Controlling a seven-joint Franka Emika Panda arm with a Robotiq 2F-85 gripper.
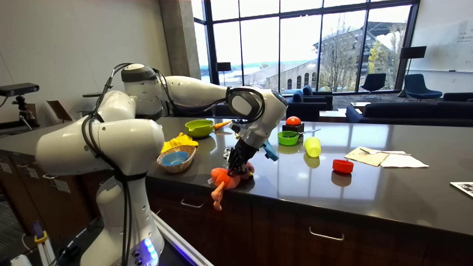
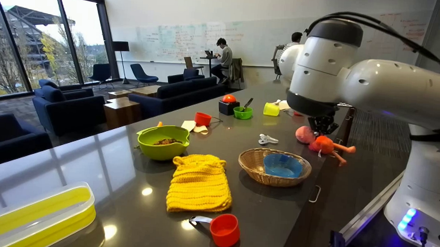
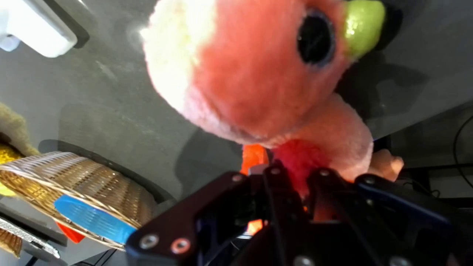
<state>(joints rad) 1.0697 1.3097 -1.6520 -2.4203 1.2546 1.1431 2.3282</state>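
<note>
Jaws pinching plush bird point(image 3: 251, 77), glossy gray countertop point(image 1: 391, 192), lg windows point(image 1: 299, 40), 2 ppl point(image 2: 226, 56) nr whiteboard point(image 2: 164, 45)

Office lounge: whiteboard point(image 2: 205, 36), sofa point(image 2: 182, 94)

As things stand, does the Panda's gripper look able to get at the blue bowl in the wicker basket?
Probably not just now: the gripper looks closed on the plush flamingo. Otherwise the way seems free: nothing covers the blue bowl in the nearby wicker basket.

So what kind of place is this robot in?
Probably a shared lounge or study room: there's a scribbled-on whiteboard, a dark blue sofa, and someone sitting at a laptop.
</note>
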